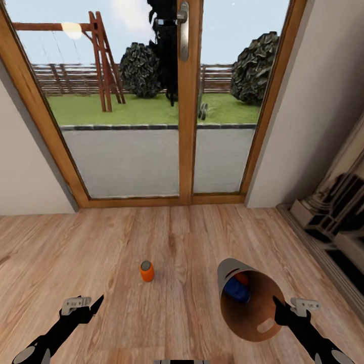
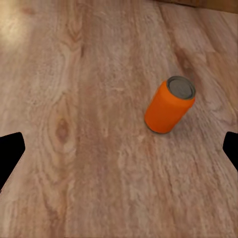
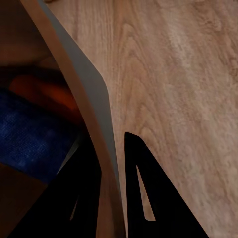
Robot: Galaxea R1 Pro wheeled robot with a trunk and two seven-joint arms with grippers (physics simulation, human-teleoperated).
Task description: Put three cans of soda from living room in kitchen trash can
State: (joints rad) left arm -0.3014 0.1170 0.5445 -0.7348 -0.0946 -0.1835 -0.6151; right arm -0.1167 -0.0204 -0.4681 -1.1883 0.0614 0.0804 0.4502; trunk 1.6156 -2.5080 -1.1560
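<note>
The right gripper (image 1: 281, 307) is clamped on the rim of the bin (image 1: 228, 270): in the right wrist view its 2 black fingers (image 3: 144, 198) sit on either side of the thin grey wall (image 3: 82, 79), 1 inside and 1 outside. The right arm reaches in from the lower right corner of the head view, forearm angled up toward the bin's near edge. The bin is tipped over toward the robot, so its coppery inside and 1 oval handle cut-out face the camera. Inside it lie 2 cans, a blue can (image 1: 235, 290) and an orange-red can (image 1: 241, 277) just behind it (both also show as a blue and an orange patch past the wall in the right wrist view).

The left gripper (image 1: 93, 305) hangs open over the plank floor (image 1: 182, 227), its dark fingertips (image 2: 11, 148) spread at the 2 edges of the left wrist view with nothing between them. The left arm comes in low from the lower left corner. The orange can (image 1: 146, 271) with a grey top stands upright on the floor, ahead of the left gripper and to its right, clear of the fingers, and well apart from the bin on its other side.

Beyond the floor stand wood-framed glass doors (image 1: 188, 101) looking onto a lawn, and an ornate fireplace (image 1: 333, 202) sits at the right edge.
</note>
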